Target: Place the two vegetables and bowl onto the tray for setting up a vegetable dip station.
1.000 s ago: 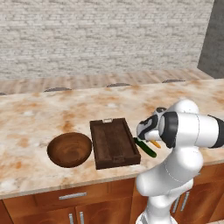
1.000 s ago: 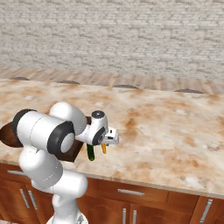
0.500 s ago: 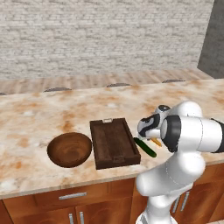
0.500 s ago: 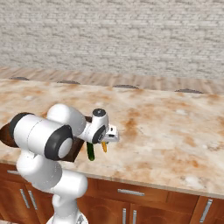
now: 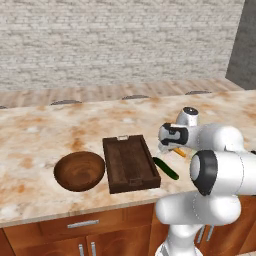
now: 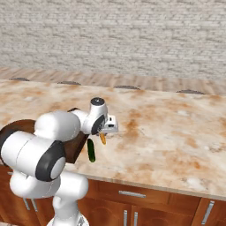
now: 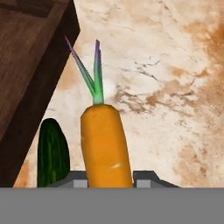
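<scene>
End effector (image 7: 107, 175) holds the carrot (image 7: 105, 144), one finger either side of its thick body. Carrot is lifted off the bench (image 5: 45, 125) just beside the cucumber (image 5: 166, 168), right of the tray (image 5: 131, 164). Judged light, stiff, smooth and tapered: grip mid-body, across the width. Bowl (image 5: 80, 171) is left of the tray.

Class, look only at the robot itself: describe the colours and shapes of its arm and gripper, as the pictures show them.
The arm is made of glossy white, rounded, bulbous segments joined by dark grey to black ring-shaped joints. Its wrist ends in a small white cap with a dark ring. The gripper has two small dark grey, blocky finger tips. No cables or markings are visible.
</scene>
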### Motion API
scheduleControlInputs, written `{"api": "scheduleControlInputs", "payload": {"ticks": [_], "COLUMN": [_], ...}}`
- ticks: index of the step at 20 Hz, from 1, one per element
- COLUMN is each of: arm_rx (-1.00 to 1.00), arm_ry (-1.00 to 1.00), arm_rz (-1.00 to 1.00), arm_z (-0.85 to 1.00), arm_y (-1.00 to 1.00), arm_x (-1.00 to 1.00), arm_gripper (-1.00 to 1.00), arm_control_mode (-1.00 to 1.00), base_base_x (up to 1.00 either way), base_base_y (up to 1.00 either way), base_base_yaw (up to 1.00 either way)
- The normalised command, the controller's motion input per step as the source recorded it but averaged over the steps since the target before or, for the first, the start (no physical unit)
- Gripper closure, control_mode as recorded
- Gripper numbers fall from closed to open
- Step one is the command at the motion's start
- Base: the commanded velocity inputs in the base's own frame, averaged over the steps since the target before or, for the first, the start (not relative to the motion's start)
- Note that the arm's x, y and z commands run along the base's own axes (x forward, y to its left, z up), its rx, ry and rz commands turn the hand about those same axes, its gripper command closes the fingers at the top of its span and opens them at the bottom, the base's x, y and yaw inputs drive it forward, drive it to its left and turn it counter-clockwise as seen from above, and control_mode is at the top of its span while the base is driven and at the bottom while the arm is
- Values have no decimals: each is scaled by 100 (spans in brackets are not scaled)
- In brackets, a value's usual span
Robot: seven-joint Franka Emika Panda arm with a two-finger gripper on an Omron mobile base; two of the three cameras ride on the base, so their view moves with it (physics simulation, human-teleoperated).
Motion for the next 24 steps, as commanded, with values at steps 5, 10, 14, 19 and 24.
{"api": "scheduleControlInputs", "payload": {"ticks": [5,10,14,19,24], "arm_rx": [-1,0,-5,-8,-9], "arm_ry": [0,0,0,-4,-9], "arm_rz": [20,30,34,28,13], "arm_z": [45,25,0,0,0], "arm_y": [58,52,73,60,27], "arm_x": [12,35,63,40,13], "arm_gripper": [100,100,100,100,100], "arm_control_mode": [-100,-100,-100,-100,-100], "base_base_x": [0,0,0,0,0], "base_base_y": [0,0,0,0,0], "base_base_yaw": [0,0,0,0,0]}}
